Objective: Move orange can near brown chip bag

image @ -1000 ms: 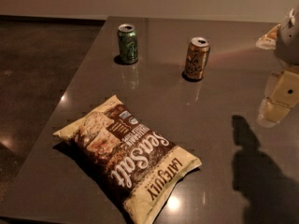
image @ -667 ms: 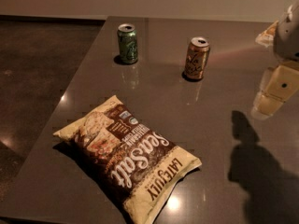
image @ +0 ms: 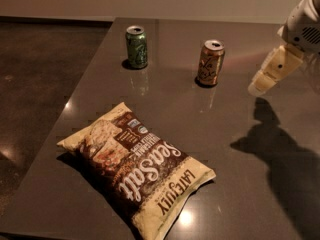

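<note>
The orange can (image: 210, 62) stands upright on the dark table at the back middle. The brown chip bag (image: 137, 165) lies flat at the front, well apart from the can. My gripper (image: 267, 76) hangs above the table at the right edge of the view, to the right of the orange can and apart from it. It holds nothing that I can see.
A green can (image: 136, 46) stands upright at the back left of the orange can. The dark table (image: 235, 134) has its left edge running diagonally beside a dark floor (image: 40, 84). The arm's shadow falls on the table at the right.
My gripper has moved a little to the left, closer to the orange can. The cans and the bag have not moved.
</note>
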